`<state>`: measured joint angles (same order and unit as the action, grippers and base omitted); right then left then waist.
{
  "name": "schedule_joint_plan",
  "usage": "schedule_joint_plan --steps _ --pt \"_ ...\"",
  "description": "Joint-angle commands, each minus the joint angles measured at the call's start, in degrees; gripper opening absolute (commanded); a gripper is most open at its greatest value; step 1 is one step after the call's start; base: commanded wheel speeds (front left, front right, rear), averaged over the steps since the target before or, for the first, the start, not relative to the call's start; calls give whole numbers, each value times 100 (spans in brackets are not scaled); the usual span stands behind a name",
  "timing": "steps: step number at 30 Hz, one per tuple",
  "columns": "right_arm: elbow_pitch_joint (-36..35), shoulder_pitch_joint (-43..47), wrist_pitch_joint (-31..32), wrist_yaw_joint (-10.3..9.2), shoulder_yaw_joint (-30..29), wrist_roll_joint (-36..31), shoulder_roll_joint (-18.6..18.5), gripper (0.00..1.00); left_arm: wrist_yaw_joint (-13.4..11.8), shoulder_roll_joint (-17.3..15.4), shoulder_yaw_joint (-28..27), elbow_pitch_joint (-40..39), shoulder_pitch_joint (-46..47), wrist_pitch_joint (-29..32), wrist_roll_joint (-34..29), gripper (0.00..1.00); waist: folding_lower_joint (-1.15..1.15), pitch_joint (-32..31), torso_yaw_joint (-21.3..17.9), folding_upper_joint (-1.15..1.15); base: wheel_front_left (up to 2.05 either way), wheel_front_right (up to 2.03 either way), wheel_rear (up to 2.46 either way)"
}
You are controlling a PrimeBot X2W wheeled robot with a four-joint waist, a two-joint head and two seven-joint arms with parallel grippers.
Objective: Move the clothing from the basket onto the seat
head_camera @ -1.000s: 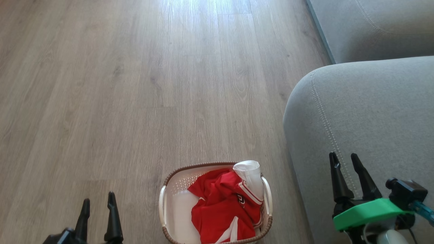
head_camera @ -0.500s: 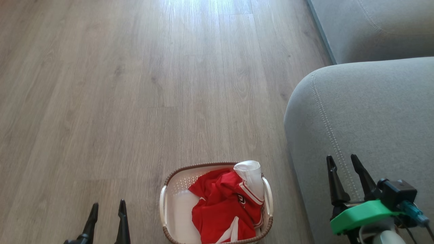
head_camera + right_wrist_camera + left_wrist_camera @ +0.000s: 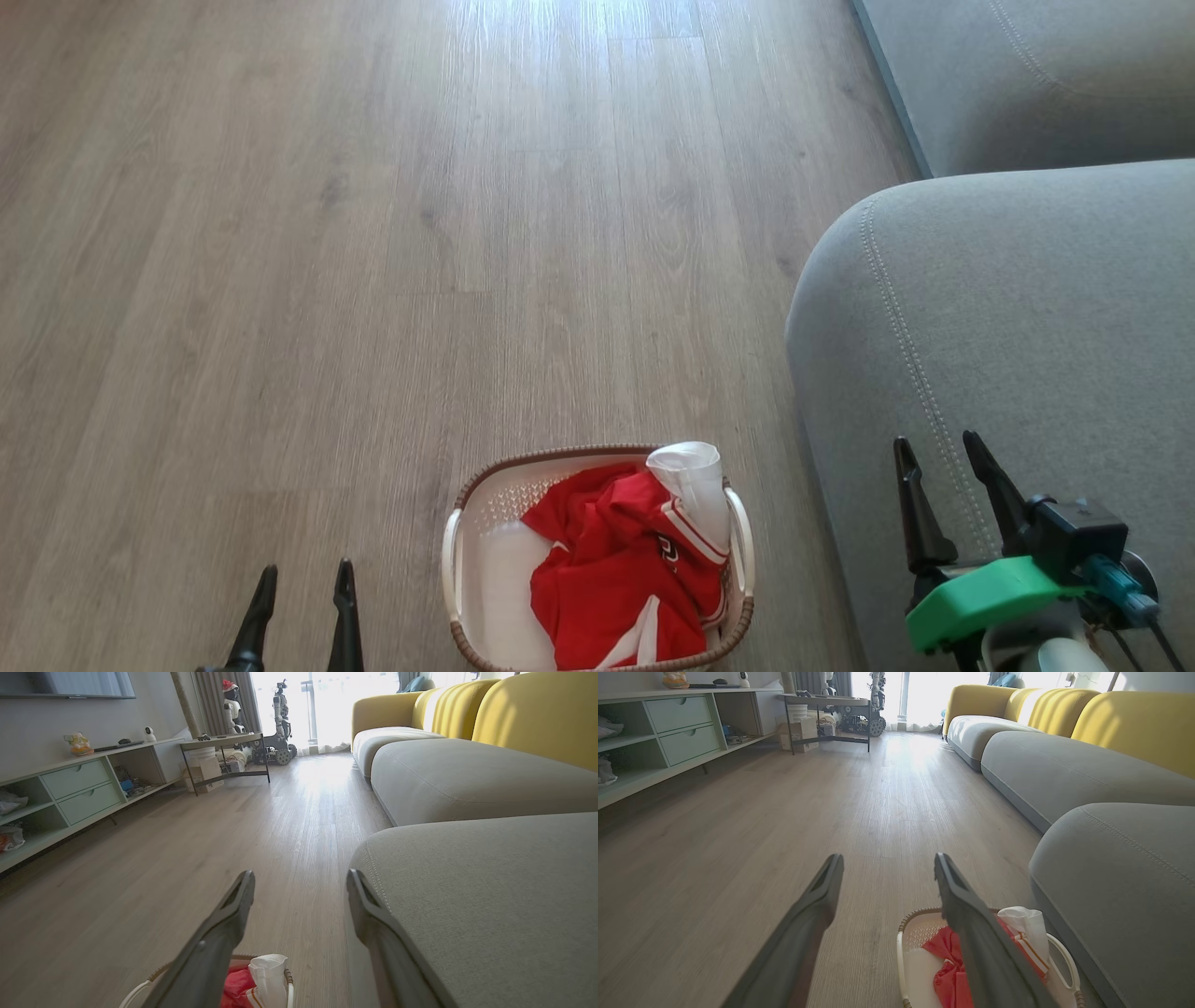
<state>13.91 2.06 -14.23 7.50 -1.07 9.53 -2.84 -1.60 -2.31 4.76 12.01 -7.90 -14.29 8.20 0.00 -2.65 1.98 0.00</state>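
Note:
The cream basket with a brown rim stands on the wood floor at the bottom centre of the head view. Red clothing with white trim lies crumpled in it, a white sleeve draped over its right rim. The big grey seat rises just right of the basket. My left gripper is open and empty, high over the floor left of the basket. My right gripper is open and empty above the seat's front corner. The left wrist view shows the basket and clothing below the left gripper.
Bare wood floor stretches ahead and left. A second grey sofa cushion lies farther back on the right, with yellow backrests behind. A green shelf unit lines the left wall, and a small table stands far off.
My left gripper has dropped lower and shifted right towards the basket. The right gripper has edged slightly left and down. The basket and clothing lie as before.

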Motion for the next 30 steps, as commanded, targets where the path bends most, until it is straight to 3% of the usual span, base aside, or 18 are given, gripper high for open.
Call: schedule_joint_plan --steps 1,30 --pt "-157 -111 -77 -1 123 -38 -4 100 -35 -56 -150 -153 161 -71 -6 100 0 1 -1 0 0 0 0" --pt "-135 -136 -77 -1 99 -20 -4 100 -52 -56 -150 -123 179 -71 -11 100 0 41 -9 0 0 0 0"
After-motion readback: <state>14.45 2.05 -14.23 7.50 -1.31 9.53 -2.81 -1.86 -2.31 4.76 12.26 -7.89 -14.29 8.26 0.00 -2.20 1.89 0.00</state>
